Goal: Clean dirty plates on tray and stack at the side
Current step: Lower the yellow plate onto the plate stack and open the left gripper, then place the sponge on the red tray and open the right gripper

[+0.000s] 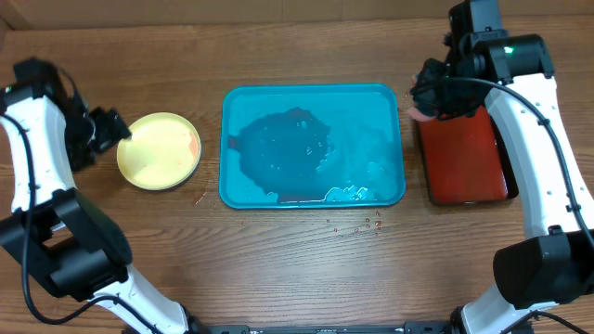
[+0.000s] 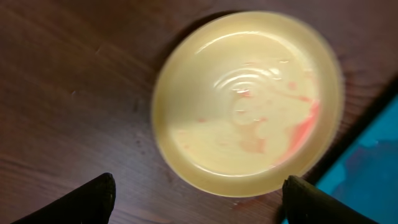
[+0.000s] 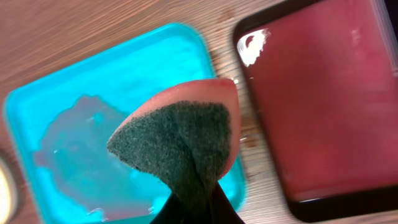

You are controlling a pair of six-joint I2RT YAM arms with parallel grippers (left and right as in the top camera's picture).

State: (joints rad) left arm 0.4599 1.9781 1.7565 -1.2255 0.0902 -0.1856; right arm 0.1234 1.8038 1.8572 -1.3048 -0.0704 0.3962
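Materials and finishes as we found them on inspection.
We recorded the table (image 1: 278,269) as dark wood with visible grain and a low satin sheen. The plate (image 2: 245,102) appeared to be smooth, pale yellow plastic, semi-glossy, its face streaked with a thin red film. The turquoise tray (image 1: 316,90) read as smooth moulded plastic, dulled across the middle by a wet film, with bright droplets near one edge. The red tray (image 3: 311,106) was the glossiest surface we noted, with a dark rim and a sharp white highlight. The sponge (image 3: 177,140) showed a coarse, fibrous dark green scouring face over soft pink foam.
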